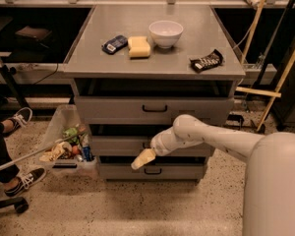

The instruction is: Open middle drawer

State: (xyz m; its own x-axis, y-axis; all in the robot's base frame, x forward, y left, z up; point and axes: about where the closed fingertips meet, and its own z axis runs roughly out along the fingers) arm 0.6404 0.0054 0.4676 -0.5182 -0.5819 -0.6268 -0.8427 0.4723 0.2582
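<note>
The grey cabinet has three drawers stacked under its top. The middle drawer (113, 145) has a flat grey front and sits between the top drawer (108, 109) and the bottom drawer (118, 171). It looks shut or nearly so. My gripper (143, 159), cream-coloured, hangs in front of the lower edge of the middle drawer, near its centre. It covers the spot where that drawer's handle would be. My white arm reaches in from the lower right.
On the cabinet top (88, 58) lie a white bowl (165, 32), a yellow sponge (138, 46), a blue packet (114, 44) and a dark snack bar (206, 61). A clear bin of trash (69, 141) stands left of the cabinet. A person's shoes (19, 119) are at the far left. Wooden poles (280, 77) lean at the right.
</note>
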